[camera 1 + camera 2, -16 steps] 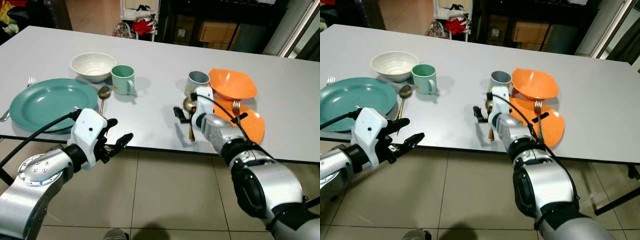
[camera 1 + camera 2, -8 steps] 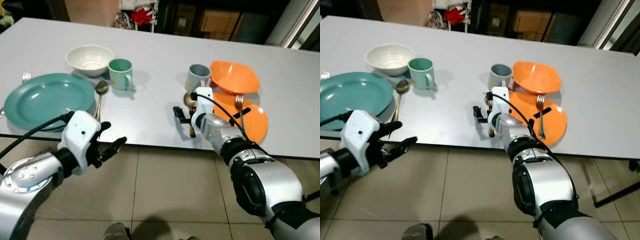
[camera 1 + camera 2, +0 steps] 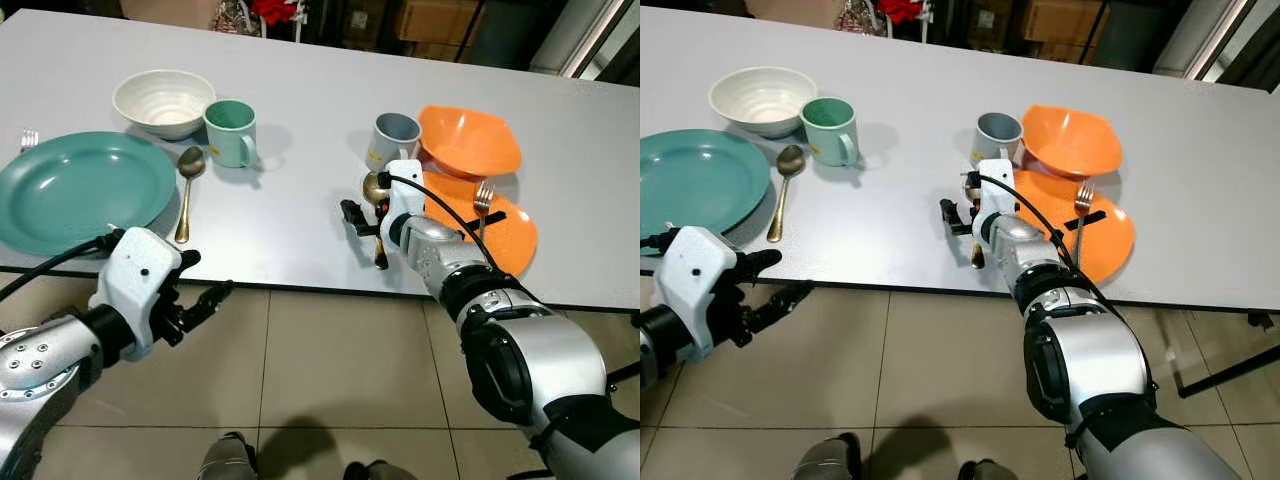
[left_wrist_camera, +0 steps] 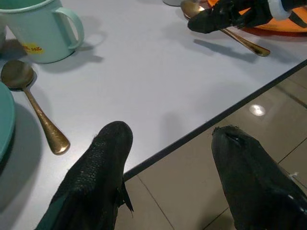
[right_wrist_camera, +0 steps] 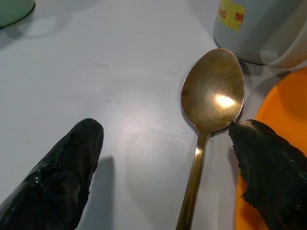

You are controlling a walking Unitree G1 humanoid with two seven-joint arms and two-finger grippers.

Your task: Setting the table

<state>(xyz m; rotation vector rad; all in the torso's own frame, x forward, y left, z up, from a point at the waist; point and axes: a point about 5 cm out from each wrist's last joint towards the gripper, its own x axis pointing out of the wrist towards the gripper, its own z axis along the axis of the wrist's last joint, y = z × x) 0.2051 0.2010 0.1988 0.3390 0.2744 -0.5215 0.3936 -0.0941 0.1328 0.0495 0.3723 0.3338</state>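
Black and spread apart, our left gripper (image 3: 200, 300) hangs over the floor before the grey table (image 3: 300, 120), while farther in our right gripper (image 5: 168, 167) stands open astride a brass spoon (image 5: 211, 105) lying just beside the orange plate (image 3: 520, 235) and grey mug (image 3: 396, 136).

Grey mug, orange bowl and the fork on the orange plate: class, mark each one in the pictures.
grey mug (image 3: 396, 137), left eye view, on its outer wall.
orange bowl (image 3: 468, 140), left eye view, on its inside.
fork (image 3: 1081, 205), right eye view, on its neck below the tines.
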